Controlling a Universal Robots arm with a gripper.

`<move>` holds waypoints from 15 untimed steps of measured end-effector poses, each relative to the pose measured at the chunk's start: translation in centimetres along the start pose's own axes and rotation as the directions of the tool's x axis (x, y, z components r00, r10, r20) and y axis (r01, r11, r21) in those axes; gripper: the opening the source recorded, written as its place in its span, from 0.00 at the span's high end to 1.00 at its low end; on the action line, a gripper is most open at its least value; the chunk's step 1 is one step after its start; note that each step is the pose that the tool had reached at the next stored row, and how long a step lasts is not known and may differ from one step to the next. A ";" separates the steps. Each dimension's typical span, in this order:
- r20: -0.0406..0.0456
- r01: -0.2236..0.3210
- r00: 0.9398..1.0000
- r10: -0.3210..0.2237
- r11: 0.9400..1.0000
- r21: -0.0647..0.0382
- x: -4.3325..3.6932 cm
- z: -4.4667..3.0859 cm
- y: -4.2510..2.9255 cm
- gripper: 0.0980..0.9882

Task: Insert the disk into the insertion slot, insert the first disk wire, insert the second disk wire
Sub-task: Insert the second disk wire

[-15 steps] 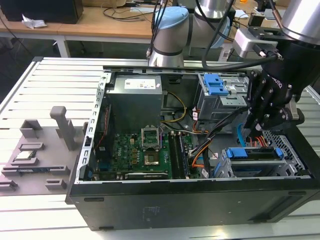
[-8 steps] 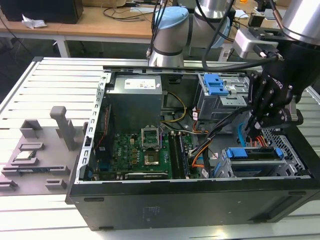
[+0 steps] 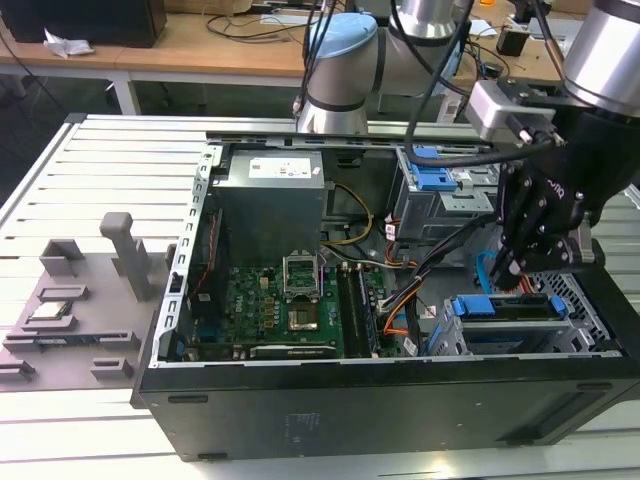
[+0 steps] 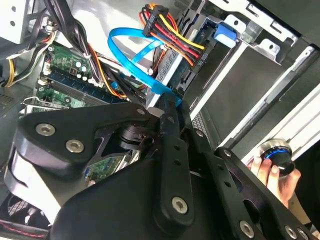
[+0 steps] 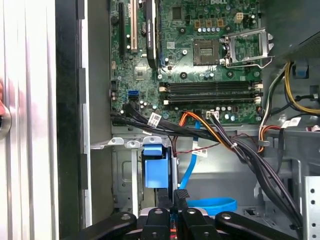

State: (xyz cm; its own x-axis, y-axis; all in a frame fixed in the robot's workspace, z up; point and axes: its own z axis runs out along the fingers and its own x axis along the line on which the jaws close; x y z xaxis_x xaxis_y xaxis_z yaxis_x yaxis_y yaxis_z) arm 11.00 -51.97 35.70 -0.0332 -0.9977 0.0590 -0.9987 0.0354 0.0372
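The gripper [image 4: 167, 102] is closed on the flat blue wire [image 4: 131, 52], presenting its end to the rear of the disk [image 3: 510, 305] seated in the insertion slot [image 3: 580, 300]

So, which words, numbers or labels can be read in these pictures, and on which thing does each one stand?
White label on the grey metal power supply box: print too small to read.
White print on the green motherboard: too small to read.
White tags on the black cables: too small to read.
No text reads clearly.
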 end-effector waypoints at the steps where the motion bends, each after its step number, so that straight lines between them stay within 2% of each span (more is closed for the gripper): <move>1: 0.000 0.000 1.000 0.000 1.000 0.000 0.02 0.17 -0.10 0.93; 7: 0.000 0.000 1.000 0.000 1.000 0.000 0.09 0.84 -0.75 0.93; 15: 0.000 0.000 1.000 0.000 1.000 0.000 0.12 1.30 -1.34 0.93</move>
State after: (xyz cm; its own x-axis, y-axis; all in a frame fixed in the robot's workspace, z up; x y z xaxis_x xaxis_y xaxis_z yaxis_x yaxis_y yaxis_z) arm 12.28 -52.21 34.36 -0.0334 -0.9977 0.0593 -0.9987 0.0356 0.0372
